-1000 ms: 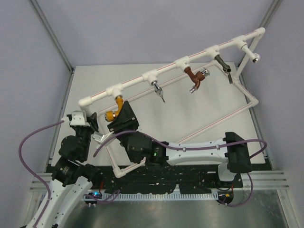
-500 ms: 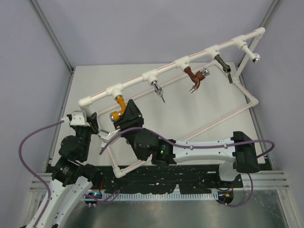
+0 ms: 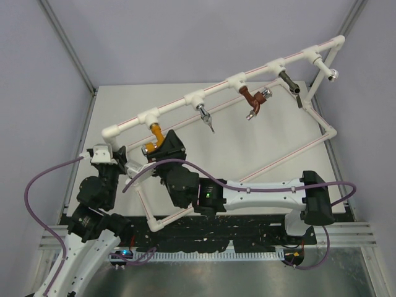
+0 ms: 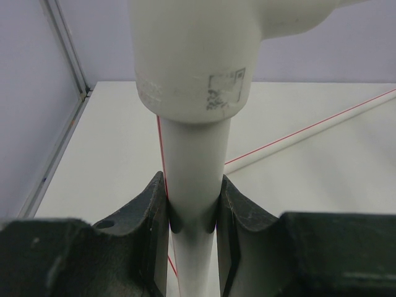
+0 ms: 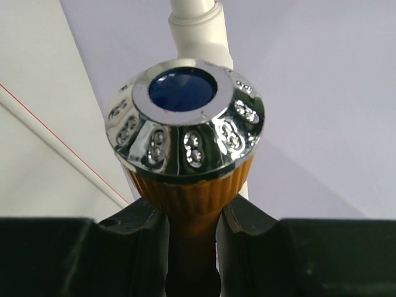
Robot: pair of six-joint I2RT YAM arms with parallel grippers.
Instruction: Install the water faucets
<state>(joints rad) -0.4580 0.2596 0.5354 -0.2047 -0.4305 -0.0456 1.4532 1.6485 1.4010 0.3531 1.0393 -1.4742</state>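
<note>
The orange-yellow faucet [image 3: 154,137] sat in the leftmost tee fitting [image 3: 150,117] of the white pipe frame [image 3: 218,86], above the left part of the table [image 3: 260,145]. The right tool [image 5: 192,229] was clamped on the faucet's ribbed orange body, just under its silver knob [image 5: 185,133] with the blue centre, one finger pressed to each side. The left tool [image 4: 192,210] was closed tight on a pipe leg [image 4: 195,158] of the frame, directly below the elbow [image 4: 198,55] at the left end.

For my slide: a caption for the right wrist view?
The right gripper clamps the faucet below its chrome, blue-centred knob; white pipe behind.
</note>
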